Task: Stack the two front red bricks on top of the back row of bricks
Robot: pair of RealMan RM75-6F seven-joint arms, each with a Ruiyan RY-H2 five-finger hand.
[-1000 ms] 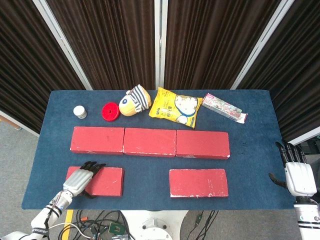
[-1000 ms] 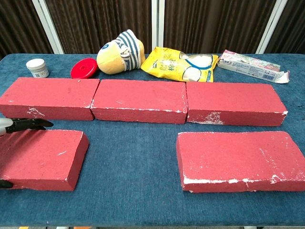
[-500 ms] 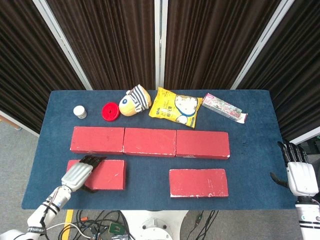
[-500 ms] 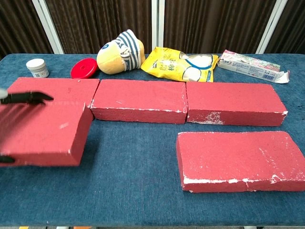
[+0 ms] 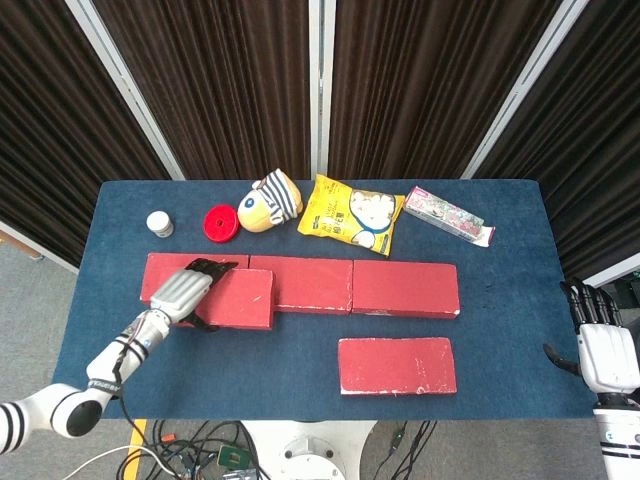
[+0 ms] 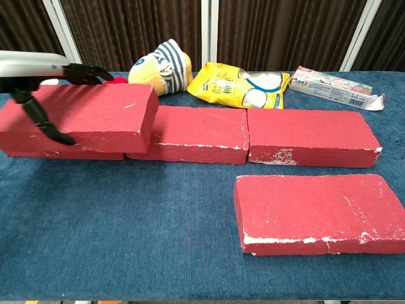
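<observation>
The flat rectangular red brick (image 5: 232,298) held by the left hand (image 5: 186,290) sits over the left end of the far row of red bricks (image 5: 370,288), covering most of the leftmost one and overlapping the seam with the middle one; whether it rests on them or hangs just above cannot be told. The left hand's dark fingers (image 6: 85,71) curl over the brick's far edge while the thumb presses its near face, so the hand grips the brick at its left end. The second front red brick (image 5: 397,365) lies flat on the blue cloth-covered counter (image 5: 500,330), near and right of centre, apart from the row. The right hand (image 5: 604,352) hangs off the counter's right edge, fingers straight and spread, holding nothing. Along the far side of the counter, from left to right, stand a small white jar (image 5: 159,223), a round red lid (image 5: 220,223), a yellow plush toy with a striped cap (image 5: 268,200), a yellow snack bag (image 5: 350,213) and a long patterned box (image 5: 448,215).
</observation>
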